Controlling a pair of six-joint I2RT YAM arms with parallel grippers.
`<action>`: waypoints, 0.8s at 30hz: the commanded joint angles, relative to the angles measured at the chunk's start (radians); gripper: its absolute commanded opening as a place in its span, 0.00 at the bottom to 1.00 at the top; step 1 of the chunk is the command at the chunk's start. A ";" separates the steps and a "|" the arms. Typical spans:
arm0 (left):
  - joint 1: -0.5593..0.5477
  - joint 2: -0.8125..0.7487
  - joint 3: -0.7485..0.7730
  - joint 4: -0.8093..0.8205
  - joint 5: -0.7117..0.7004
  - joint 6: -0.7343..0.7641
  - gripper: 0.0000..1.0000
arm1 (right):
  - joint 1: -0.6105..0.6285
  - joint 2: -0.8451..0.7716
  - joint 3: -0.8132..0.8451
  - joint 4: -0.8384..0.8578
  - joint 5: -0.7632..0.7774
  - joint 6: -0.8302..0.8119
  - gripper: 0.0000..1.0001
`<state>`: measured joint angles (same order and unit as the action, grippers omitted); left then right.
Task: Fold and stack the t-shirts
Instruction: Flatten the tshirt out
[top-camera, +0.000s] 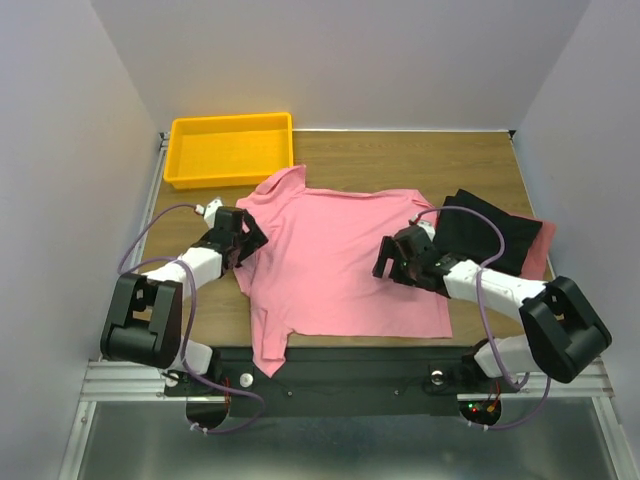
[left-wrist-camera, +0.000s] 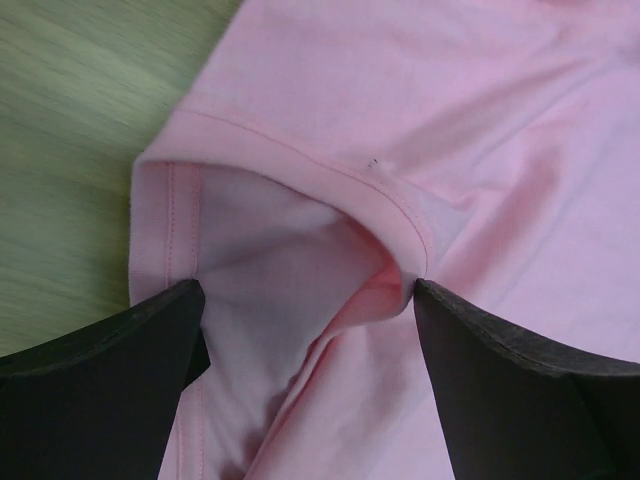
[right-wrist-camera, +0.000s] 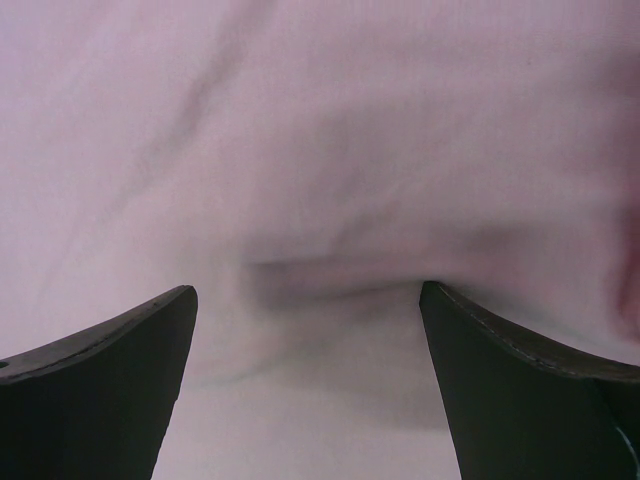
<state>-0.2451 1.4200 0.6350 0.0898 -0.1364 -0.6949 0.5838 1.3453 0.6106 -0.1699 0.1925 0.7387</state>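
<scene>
A large pink short-sleeved shirt (top-camera: 335, 265) lies spread on the wooden table. My left gripper (top-camera: 250, 243) is open at the shirt's collar; in the left wrist view the hemmed neck opening (left-wrist-camera: 290, 250) sits between the two dark fingers (left-wrist-camera: 110, 390). My right gripper (top-camera: 388, 258) is open and pressed low onto the shirt's right side; the right wrist view shows only pink cloth (right-wrist-camera: 320, 180) bunched between its fingers (right-wrist-camera: 520, 390). A folded black shirt (top-camera: 490, 232) lies on a folded pink one (top-camera: 543, 250) at the right.
A yellow plastic tray (top-camera: 230, 150) stands at the back left, close to the shirt's back sleeve. Bare wood (top-camera: 400, 155) lies behind the shirt. The black mounting rail (top-camera: 350, 375) runs along the near edge.
</scene>
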 joint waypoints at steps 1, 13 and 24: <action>0.044 -0.004 0.096 -0.084 -0.134 0.055 0.98 | 0.001 0.089 0.006 -0.028 0.047 0.013 1.00; 0.109 0.307 0.370 -0.041 -0.085 0.167 0.98 | -0.021 0.302 0.173 -0.028 0.091 -0.025 1.00; 0.110 0.454 0.509 -0.047 0.003 0.184 0.98 | -0.084 0.315 0.210 -0.039 0.287 -0.116 1.00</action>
<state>-0.1356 1.8439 1.0916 0.0574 -0.1768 -0.5270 0.5175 1.6222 0.8368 -0.1158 0.3622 0.6689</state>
